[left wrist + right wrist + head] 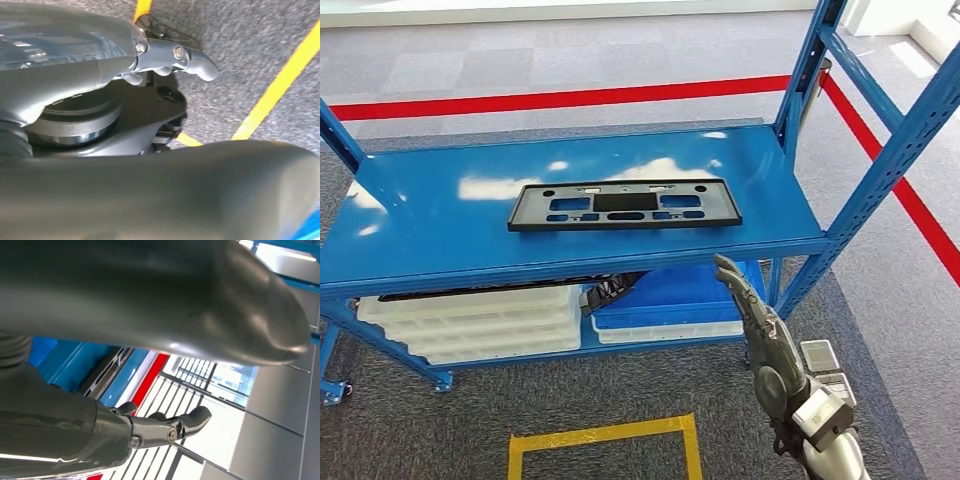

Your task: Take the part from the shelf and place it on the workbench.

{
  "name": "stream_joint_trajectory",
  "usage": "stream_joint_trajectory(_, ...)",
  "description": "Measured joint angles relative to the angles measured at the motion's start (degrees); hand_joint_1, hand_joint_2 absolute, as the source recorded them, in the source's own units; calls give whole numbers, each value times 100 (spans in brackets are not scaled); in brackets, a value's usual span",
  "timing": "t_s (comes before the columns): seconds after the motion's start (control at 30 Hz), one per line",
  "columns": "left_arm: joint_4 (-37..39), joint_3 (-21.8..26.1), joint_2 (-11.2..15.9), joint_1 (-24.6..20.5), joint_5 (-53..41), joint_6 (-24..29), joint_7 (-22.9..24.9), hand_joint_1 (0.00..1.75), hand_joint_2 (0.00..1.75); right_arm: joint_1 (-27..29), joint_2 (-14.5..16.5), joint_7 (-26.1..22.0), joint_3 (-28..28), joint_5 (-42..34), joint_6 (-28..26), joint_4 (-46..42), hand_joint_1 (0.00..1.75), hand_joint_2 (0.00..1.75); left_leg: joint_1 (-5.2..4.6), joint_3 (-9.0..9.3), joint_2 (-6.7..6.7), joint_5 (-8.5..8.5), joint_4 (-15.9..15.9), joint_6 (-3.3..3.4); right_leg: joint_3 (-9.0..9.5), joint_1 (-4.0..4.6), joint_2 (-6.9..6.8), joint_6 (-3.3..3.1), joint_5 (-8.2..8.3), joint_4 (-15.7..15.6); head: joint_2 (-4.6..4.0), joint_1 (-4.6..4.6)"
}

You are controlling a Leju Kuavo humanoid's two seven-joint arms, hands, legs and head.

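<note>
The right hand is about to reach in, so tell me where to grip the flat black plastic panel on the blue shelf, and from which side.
Probably the near long edge, towards its right end. The flat black plastic panel lies flat on the blue metal shelf, long side facing the robot. The right hand is raised, open, below the shelf's front right. Come from the front, fingers over the rim; the cut-out slots may offer a hold.

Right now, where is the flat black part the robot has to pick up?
In the head view, the black part lies flat near the middle of the blue shelf, on its top level, beyond the raised right hand.
</note>
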Motion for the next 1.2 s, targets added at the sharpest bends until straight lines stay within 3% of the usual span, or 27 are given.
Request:
stream_joint_trajectory(0.03, 0, -1, -1, 3, -1, 1, 1, 0, 0, 9, -1, 1, 0, 0, 0, 2, 0, 0, -1, 31, 0, -29, 1, -6, -156, -4, 0, 14, 6, 193, 0, 0)
stream_joint_trajectory(0.07, 0, -1, -1, 6, -2, 1, 1, 0, 0, 14, -1, 2, 1, 0, 0, 3, 0, 0, 0, 71, -2, -61, 2, -18, -215, -6, 0, 27, 134, 182, 0, -1)
stream_joint_trajectory(0.13, 0, -1, -6, 10, -3, 2, 1, 0, 0, 15, -2, 3, 2, 0, 0, 3, 0, 0, 10, 180, -6, -149, 9, -72, -42, -12, -1, 41, 630, -408, 0, -1)
stream_joint_trajectory(0.2, 0, -1, -9, 2, -4, 2, 1, 0, 0, 15, -2, 9, 3, 0, -1, 15, 0, 0, -2, 244, -12, -234, 38, -141, 182, -3, 6, 18, 920, -981, 1, -2)
stream_joint_trajectory(0.33, 0, -5, -8, -17, -4, 2, 0, 0, 0, 45, -3, 13, 1, 3, -5, 24, 0, 0, -15, 244, -13, -302, 72, -197, 242, 3, 25, -117, 854, -1140, 2, -5)
stream_joint_trajectory(0.4, 0, -8, -8, -26, -4, 2, -2, 0, 0, 42, -2, 13, 0, 3, -7, 23, 0, 0, -3, 150, -9, -451, 311, -250, 284, -28, 10, -174, 825, -1154, 1, -14)
stream_joint_trajectory(0.5, 0, -11, -7, -21, -4, 2, -5, 0, 0, 42, -1, 13, 0, 3, -7, 23, 0, 0, 41, -450, -4, -845, 1373, -333, 333, -34, -15, -224, 767, -1155, 1, -25)
stream_joint_trajectory(0.53, 0, -11, -7, -12, -4, 2, -5, 0, 0, 45, -1, 13, 0, 4, -7, 23, 0, 0, 46, -639, -3, -879, 1647, -342, 355, -32, -14, -226, 746, -1155, 1, -26)
stream_joint_trajectory(0.57, 0, -11, -7, -3, -4, 2, -7, 0, 0, 47, -1, 13, -1, 3, -7, 24, 0, 0, 47, -744, -3, -807, 1739, -339, 388, -28, -11, -227, 720, -1155, 0, -26)
stream_joint_trajectory(0.6, 0, -11, -7, 2, -4, 2, -8, 0, 0, 47, -1, 13, -1, 3, -7, 25, 0, 0, 41, -740, -3, -617, 1605, -321, 436, -21, -7, -226, 691, -1155, 0, -27)
stream_joint_trajectory(0.67, 0, -11, -5, 3, -4, 1, -13, 0, 0, 44, -1, 13, -1, 3, -8, 24, 0, 0, 7, -527, -4, -104, 936, -224, 541, -11, -3, -220, 627, -1166, 0, -26)
stream_joint_trajectory(0.73, 0, -13, 1, 3, -7, -1, -16, 0, 0, 35, 1, 14, -1, 4, -12, 26, 0, 0, -56, -366, -5, 174, 455, -107, 588, -12, -2, -185, 590, -1186, 0, -26)
stream_joint_trajectory(0.8, 0, -15, 7, 8, -9, 1, -19, 0, 0, 32, 3, 14, 0, 7, -15, 28, 0, 0, -103, -341, -5, 175, 350, -41, 586, -27, -3, -130, 592, -1226, 1, -30)
stream_joint_trajectory(0.9, 0, -18, 7, 4, -10, -1, -32, 0, 0, 26, 1, 11, -1, 7, -22, 7, 0, 0, -54, -167, 0, 136, 47, 0, 583, -10, -7, -57, 495, -1163, 0, -31)
stream_joint_trajectory(0.97, 1, -22, 3, -4, -12, -5, -42, 0, 0, 20, -3, 9, -3, 5, -32, -5, 0, 0, -24, -64, 3, 120, -63, 1, 346, -5, 7, -44, 257, -658, 0, -26)
stream_joint_trajectory(1.03, 5, -24, 2, -1, -13, -7, -46, 0, 0, 41, -5, 12, -1, 5, -38, -1, 0, 0, -20, -15, 2, 82, -64, 0, -35, -10, 13, -24, 78, -19, 0, -25)
stream_joint_trajectory(1.07, 7, -25, 2, 1, -13, -7, -48, 0, 0, 56, -7, 13, -2, 6, -39, 2, 0, 0, -20, 11, 1, 56, -58, -5, -149, -14, 12, -11, 120, 108, 0, -25)
stream_joint_trajectory(1.1, 8, -25, 2, 3, -13, -8, -51, 0, 0, 63, -7, 13, -1, 7, -39, 3, 0, 0, -18, 41, 0, 26, -48, -16, -163, -17, 11, 4, 272, 24, 0, -25)
stream_joint_trajectory(1.17, 10, -26, -2, 5, -13, -12, -54, 0, 0, 66, -7, 13, -1, 7, -39, 3, 0, 0, -8, 114, -4, -56, -15, -66, 60, -23, 12, 18, 711, -604, 0, -25)
stream_joint_trajectory(1.2, 12, -26, -3, 2, -13, -14, -56, 0, 0, 66, -7, 12, -1, 7, -39, 5, 0, 0, -14, 136, -6, -100, 13, -103, 186, -17, 14, 18, 851, -910, 0, -24)
